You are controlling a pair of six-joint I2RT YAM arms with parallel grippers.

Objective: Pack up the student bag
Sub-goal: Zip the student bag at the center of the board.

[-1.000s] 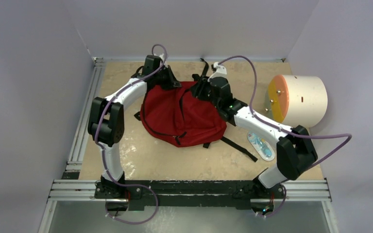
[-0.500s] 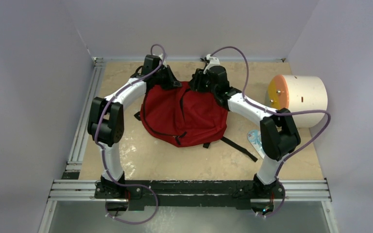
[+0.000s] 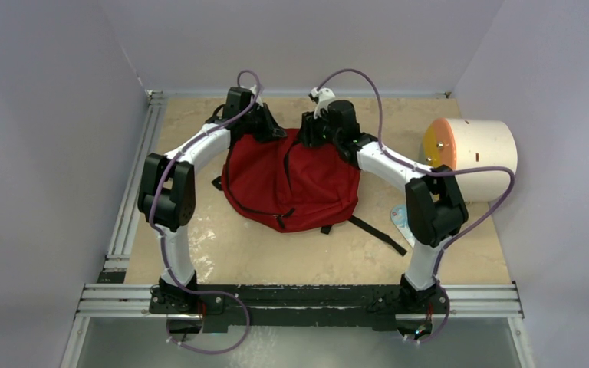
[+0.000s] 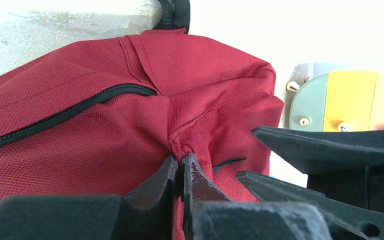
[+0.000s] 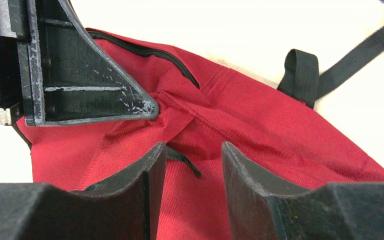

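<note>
Dark-red student bag point(image 3: 291, 184) lies flat on the table point(image 3: 276, 257), long axis left-to-right, top toward the left wall | visible zippers closed, inside unseen | left hand point(image 4: 181, 159) pinches a top fabric fold | right hand point(image 5: 194, 150) alongside, jaws apart over cloth

packet point(image 3: 396, 218): mostly behind right arm point(image 3: 429, 211) | student bag point(image 3: 291, 180) far edge: covered

Top cam sits high behind the arm bases point(image 3: 186, 295), looking down on the whole table point(image 3: 276, 257). Both wrist cams are close to the student bag point(image 4: 130, 125), eyeing the same fold from opposite sides
</note>
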